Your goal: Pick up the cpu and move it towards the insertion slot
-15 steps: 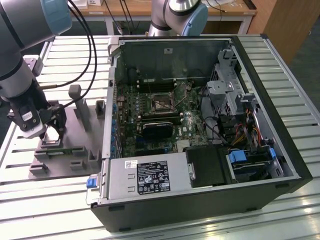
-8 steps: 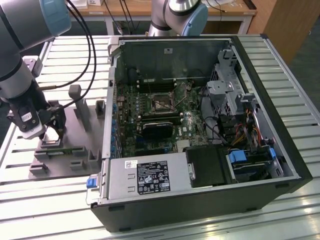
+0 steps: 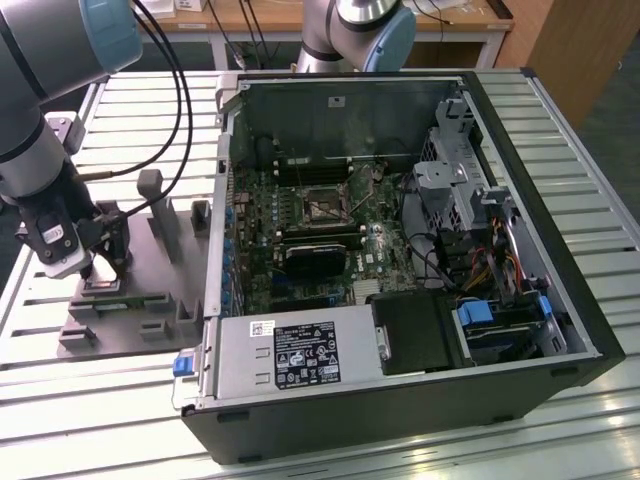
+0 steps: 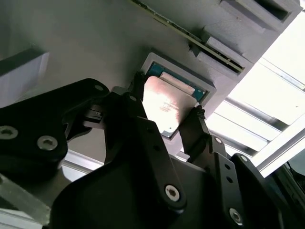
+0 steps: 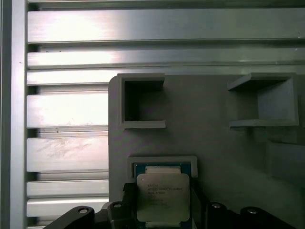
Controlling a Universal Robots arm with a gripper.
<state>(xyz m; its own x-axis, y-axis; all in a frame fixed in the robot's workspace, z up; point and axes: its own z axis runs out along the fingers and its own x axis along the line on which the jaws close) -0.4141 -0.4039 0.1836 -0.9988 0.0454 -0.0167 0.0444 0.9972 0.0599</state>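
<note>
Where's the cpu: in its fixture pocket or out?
In: the cpu lies flat inside the pale fixture pocket, gripper straddling it. Lifted slightly? Cannot tell.

The cpu (image 5: 163, 198) sits in a pocket of the fixture plate (image 3: 140, 312), between the fingers (image 4: 193, 128) of the pincer (image 3: 97, 272). The plate lies on the counter (image 3: 60, 400), at the exterior view's left of the computer case (image 3: 400, 405), which holds the insertion slot (image 3: 322, 205).

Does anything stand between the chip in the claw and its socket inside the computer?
Yes. The gripper is shut on the cpu at the grey fixture. Between it and the insertion slot stand the fixture's upright posts and the computer case's side wall; the case is open on top.
</note>
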